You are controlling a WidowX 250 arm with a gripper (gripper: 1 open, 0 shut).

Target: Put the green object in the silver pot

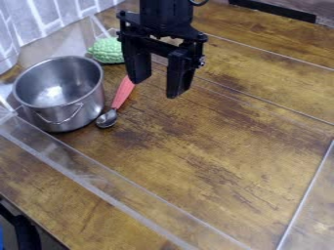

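Observation:
The green object (105, 51), a light-green textured pad, lies on the wooden table behind the pot, near the back left. The silver pot (61, 91) stands upright at the left, shiny and empty inside. My gripper (158, 83) hangs above the table to the right of both, with its two black fingers pointing down and spread apart, nothing between them. It is to the right of and slightly in front of the green pad, and partly hides the pad's right edge.
A red-handled metal spoon (117, 102) lies just right of the pot, bowl toward the front. A clear raised border (92, 176) runs along the table's front left. A tiled wall stands at the back left.

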